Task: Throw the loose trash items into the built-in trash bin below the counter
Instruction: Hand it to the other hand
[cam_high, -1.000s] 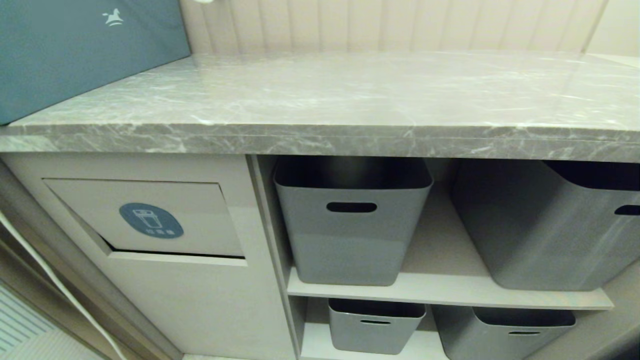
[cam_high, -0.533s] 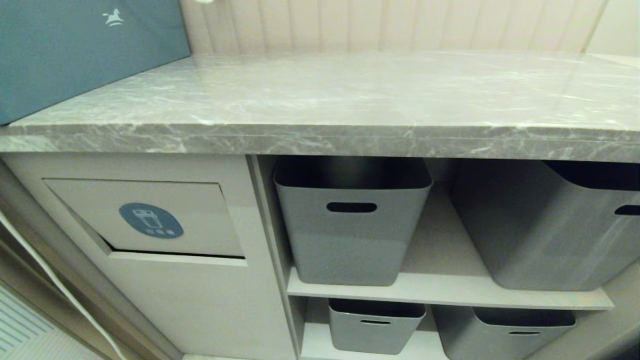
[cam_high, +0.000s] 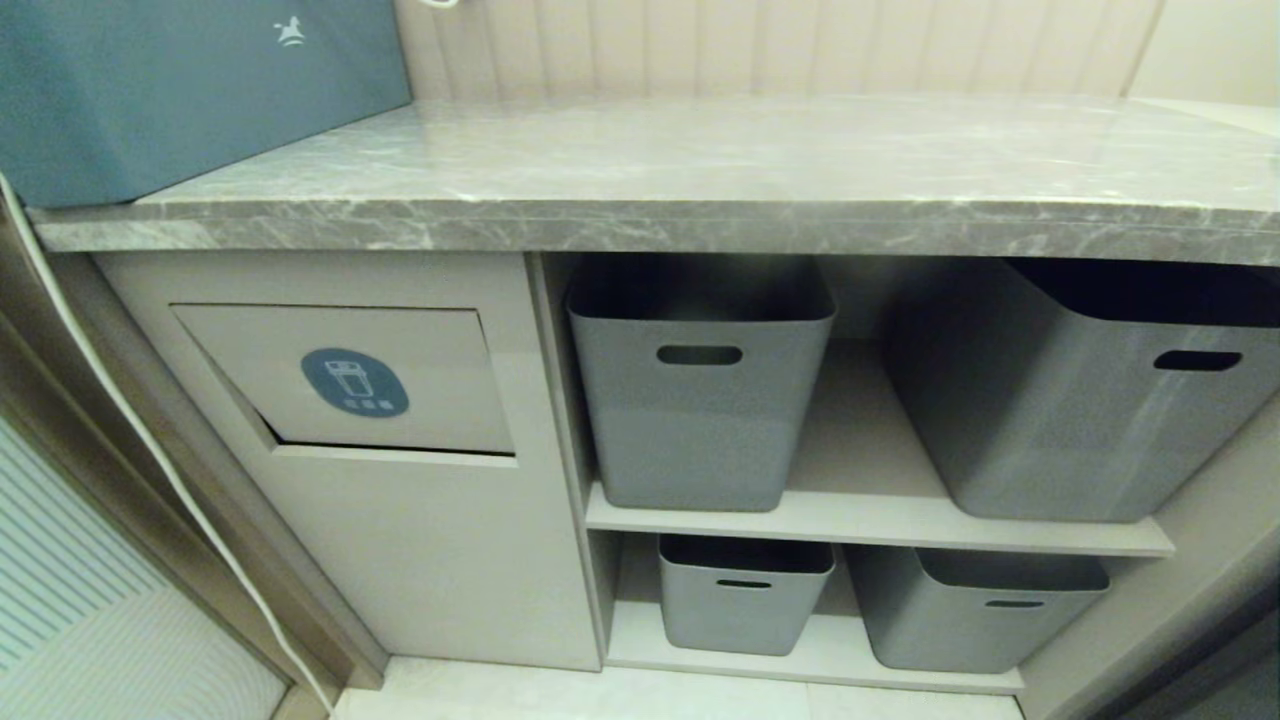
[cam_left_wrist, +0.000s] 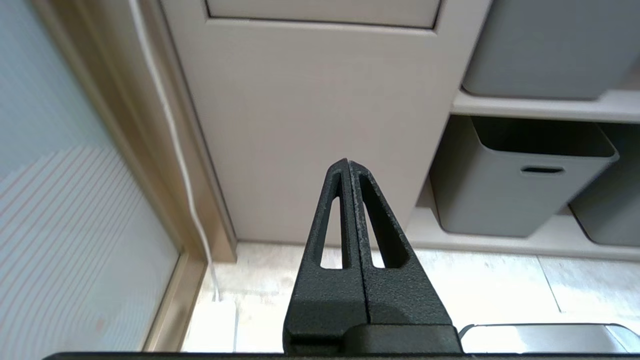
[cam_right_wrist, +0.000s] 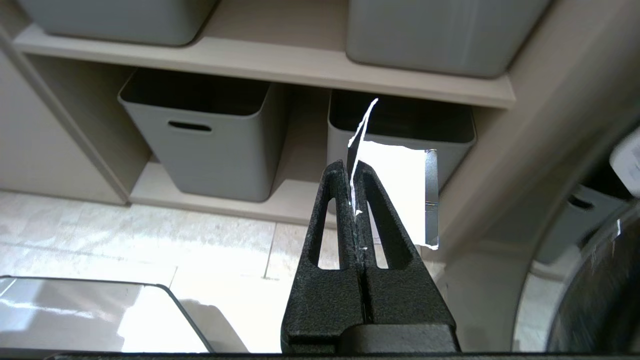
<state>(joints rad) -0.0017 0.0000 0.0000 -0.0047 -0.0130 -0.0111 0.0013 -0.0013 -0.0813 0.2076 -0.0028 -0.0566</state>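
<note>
The built-in trash bin (cam_high: 430, 350) is a beige tilting flap with a blue oval sticker, set in the cabinet front at lower left under the grey marble counter (cam_high: 700, 160). Neither arm shows in the head view. My right gripper (cam_right_wrist: 352, 165) hangs low in front of the bottom shelf, shut on a loose trash item: a torn scrap (cam_right_wrist: 395, 190) with a bright white face and dark edges that sticks out past the fingertips. My left gripper (cam_left_wrist: 348, 162) is shut and empty, low in front of the cabinet panel below the flap (cam_left_wrist: 320, 10).
Several grey handled tubs (cam_high: 700, 390) fill the open shelves right of the bin. A teal box (cam_high: 200, 90) stands on the counter's left end. A white cable (cam_high: 150, 440) runs down the door frame at left. Pale floor tiles (cam_left_wrist: 500, 285) lie below.
The whole head view has shifted: the counter and cabinet sit higher and smaller in the picture and floor shows below, so the camera has moved. Nothing on the counter or shelves has moved.
</note>
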